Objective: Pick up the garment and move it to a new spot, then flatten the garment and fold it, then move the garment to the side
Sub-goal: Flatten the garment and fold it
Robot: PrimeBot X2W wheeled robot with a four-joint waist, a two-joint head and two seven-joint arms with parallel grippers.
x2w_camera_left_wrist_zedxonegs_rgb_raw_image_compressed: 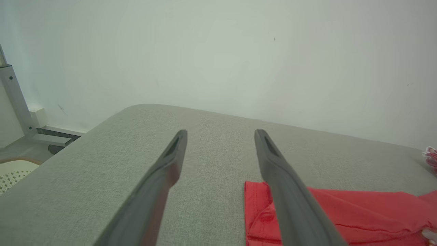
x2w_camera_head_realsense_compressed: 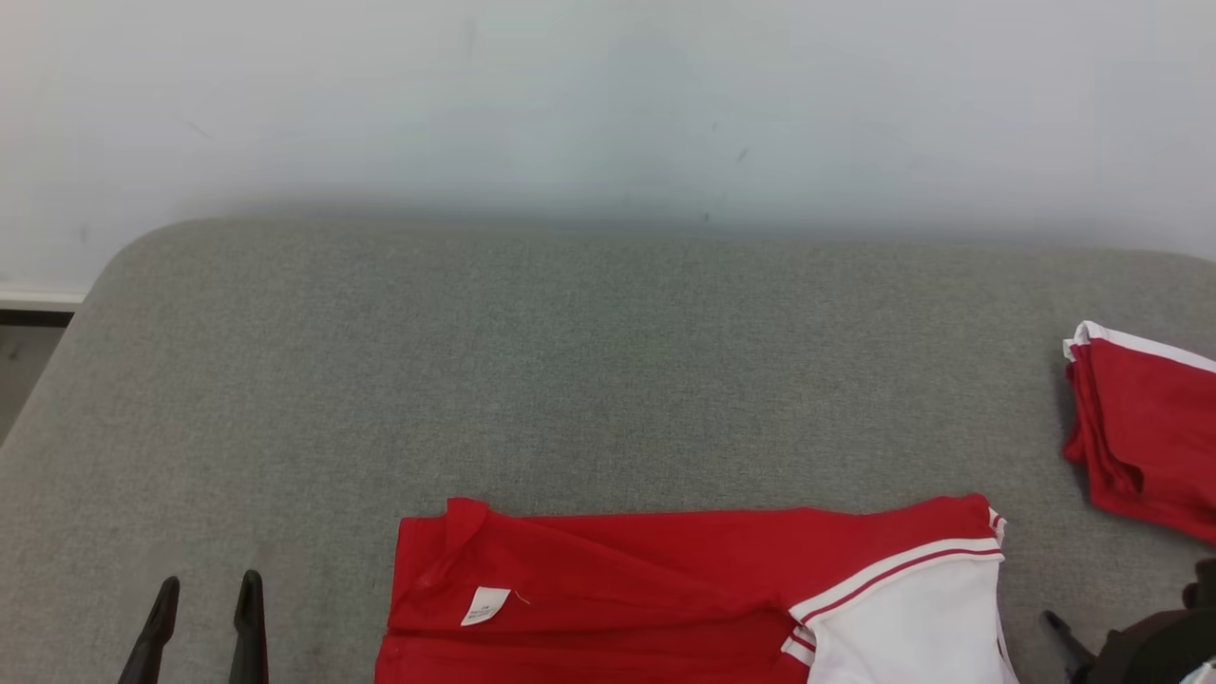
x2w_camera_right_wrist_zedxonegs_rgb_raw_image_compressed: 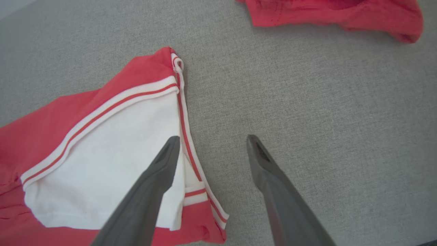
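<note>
Left gripper [x2w_camera_head_realsense_compressed: 210, 581], fingers spread and empty, is held above the grey surface [x2w_camera_head_realsense_compressed: 570, 361], just left of the garment [x2w_camera_head_realsense_compressed: 617, 579], which is laid folded, red and white, at near centre. Right gripper [x2w_camera_right_wrist_zedxonegs_rgb_raw_image_compressed: 211, 136], fingers spread and empty, is seen at its white panel's edge. A 2nd garment [x2w_camera_head_realsense_compressed: 1149, 427] is laid far right.

grey cushion [x2w_camera_head_realsense_compressed: 570, 361] lies open between garment [x2w_camera_head_realsense_compressed: 617, 589] and wall [x2w_camera_head_realsense_compressed: 608, 95], a second red cloth [x2w_camera_head_realsense_compressed: 1154, 437] crowding the right.
</note>
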